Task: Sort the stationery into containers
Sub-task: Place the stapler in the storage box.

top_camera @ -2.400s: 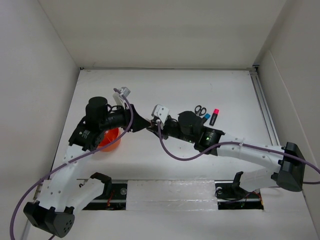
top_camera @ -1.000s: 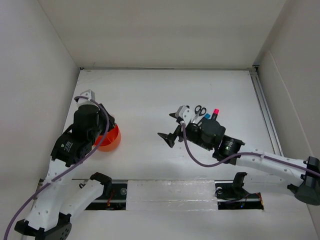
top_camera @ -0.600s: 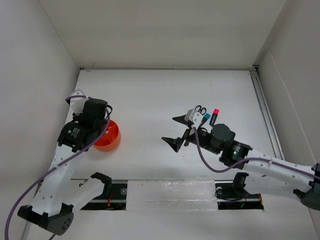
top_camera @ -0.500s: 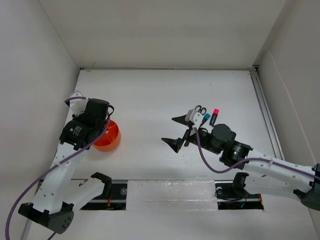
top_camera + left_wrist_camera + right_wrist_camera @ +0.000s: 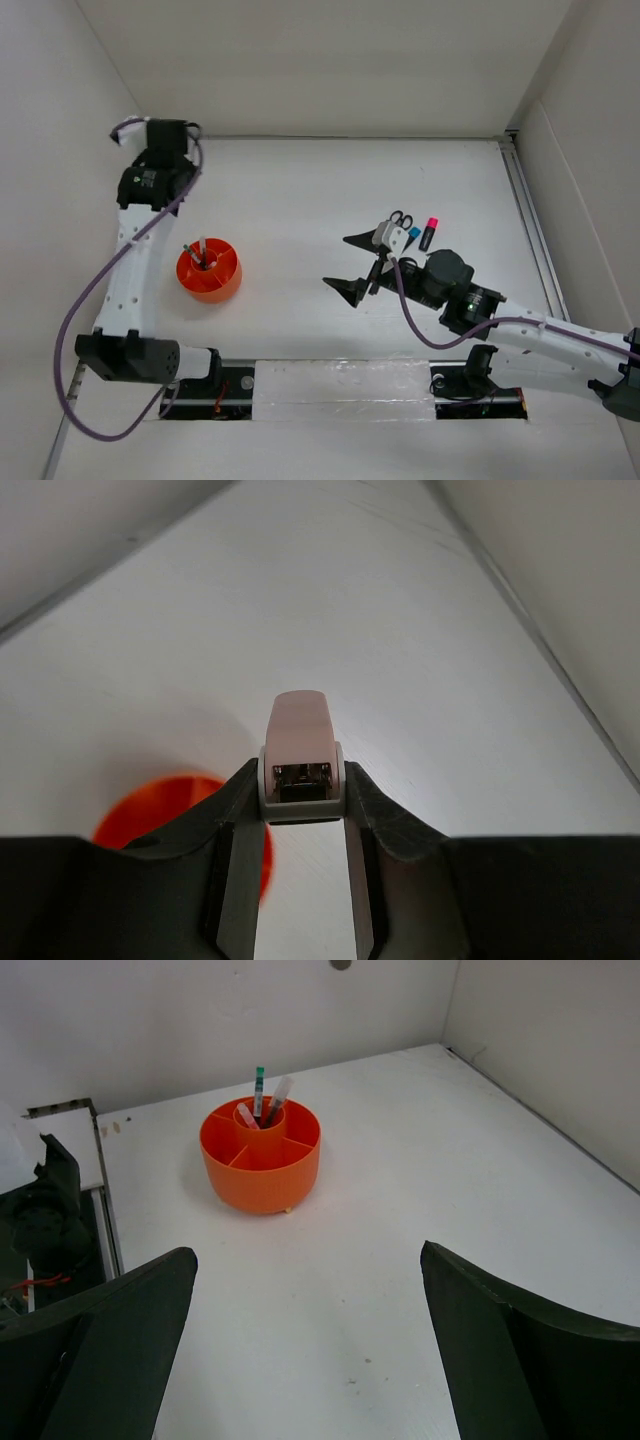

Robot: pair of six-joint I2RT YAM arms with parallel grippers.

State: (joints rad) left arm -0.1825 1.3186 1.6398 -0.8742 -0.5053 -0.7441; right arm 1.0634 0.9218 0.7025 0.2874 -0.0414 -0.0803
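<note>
white table (image 5: 330, 190) between plain white walls (image 5: 300, 60). orange cup (image 5: 228, 285) stands left of centre, pens (image 5: 262, 1095) in its middle well. left gripper (image 5: 300, 780) clamps a pale pink piece (image 5: 298, 725), perhaps a small stapler; right gripper (image 5: 308, 1300) gapes wide.

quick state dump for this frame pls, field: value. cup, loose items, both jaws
cup: orange cup, divided, pens upright in the centre well
left jaws: shut on small pale pink item, raised at the far left corner
right jaws: open, nothing between them, facing the cup
loose: scissors, blue highlighter, pink highlighter, together on the table by the right arm
</note>
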